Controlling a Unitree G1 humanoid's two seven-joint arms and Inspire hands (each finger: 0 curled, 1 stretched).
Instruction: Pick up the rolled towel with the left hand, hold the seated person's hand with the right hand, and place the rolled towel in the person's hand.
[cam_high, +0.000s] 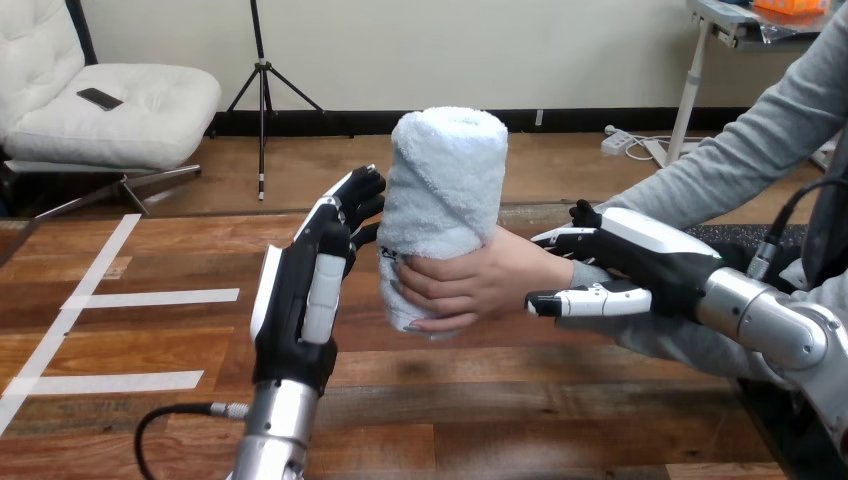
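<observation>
Currently we log the left hand released, fingers nearly straight, fingertips at the rolled towel's left side. The towel stands upright above the tabletop, gripped by the person's hand. The right hand is open by the person's wrist. We judge the handover essentially done, with only withdrawal of both hands left.

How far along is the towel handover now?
Done: the rolled towel stands upright in the person's hand, whose fingers wrap it. In hand: the right hand is open by the person's wrist; the left hand is open beside the towel. Left: both hands likely withdraw.
</observation>
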